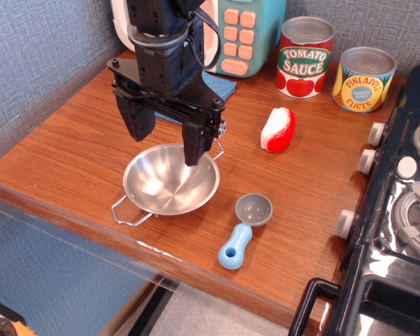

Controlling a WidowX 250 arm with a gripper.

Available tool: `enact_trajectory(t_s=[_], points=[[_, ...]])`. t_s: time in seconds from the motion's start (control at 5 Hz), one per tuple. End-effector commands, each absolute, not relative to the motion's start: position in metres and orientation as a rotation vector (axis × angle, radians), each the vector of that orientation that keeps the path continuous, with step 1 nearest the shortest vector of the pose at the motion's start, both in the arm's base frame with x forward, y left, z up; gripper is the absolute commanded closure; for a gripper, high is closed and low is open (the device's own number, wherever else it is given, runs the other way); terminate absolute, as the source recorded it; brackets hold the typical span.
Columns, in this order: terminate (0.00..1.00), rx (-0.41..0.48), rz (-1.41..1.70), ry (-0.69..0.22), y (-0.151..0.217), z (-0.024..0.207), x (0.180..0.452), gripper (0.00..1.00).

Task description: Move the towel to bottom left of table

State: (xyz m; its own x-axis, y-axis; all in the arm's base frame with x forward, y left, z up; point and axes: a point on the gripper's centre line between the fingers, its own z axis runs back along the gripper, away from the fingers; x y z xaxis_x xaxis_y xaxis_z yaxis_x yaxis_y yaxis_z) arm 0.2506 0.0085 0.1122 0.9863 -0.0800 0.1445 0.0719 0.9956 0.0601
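The towel (225, 88) is a blue cloth lying flat at the back of the wood-grain table (63, 150). Most of it is hidden behind my arm; only its right corner and a sliver between the fingers show. My black gripper (168, 142) hangs in front of the towel, open and empty. Its fingertips are above a steel bowl (169, 182). I cannot tell how high the gripper is above the table.
A blue-handled grey scoop (243, 231) lies right of the bowl. A red and white object (278, 130) sits mid-table. A tomato sauce can (305, 57), a pineapple can (364, 79) and a teal toy appliance (241, 31) stand at the back. A black toy stove (399, 210) is on the right.
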Motion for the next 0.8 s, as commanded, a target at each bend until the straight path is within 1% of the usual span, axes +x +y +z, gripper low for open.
enact_trajectory(t_s=[0.0,0.2,0.4,0.6], points=[[0.0,0.055,-0.076,-0.147,0.008,0.112,0.251,0.0],[0.0,0.034,-0.003,-0.169,0.033,0.113,0.277,0.0],[0.0,0.036,0.046,-0.193,0.057,0.114,0.302,0.0],[0.0,0.052,0.068,-0.186,0.083,0.102,0.344,0.0]])
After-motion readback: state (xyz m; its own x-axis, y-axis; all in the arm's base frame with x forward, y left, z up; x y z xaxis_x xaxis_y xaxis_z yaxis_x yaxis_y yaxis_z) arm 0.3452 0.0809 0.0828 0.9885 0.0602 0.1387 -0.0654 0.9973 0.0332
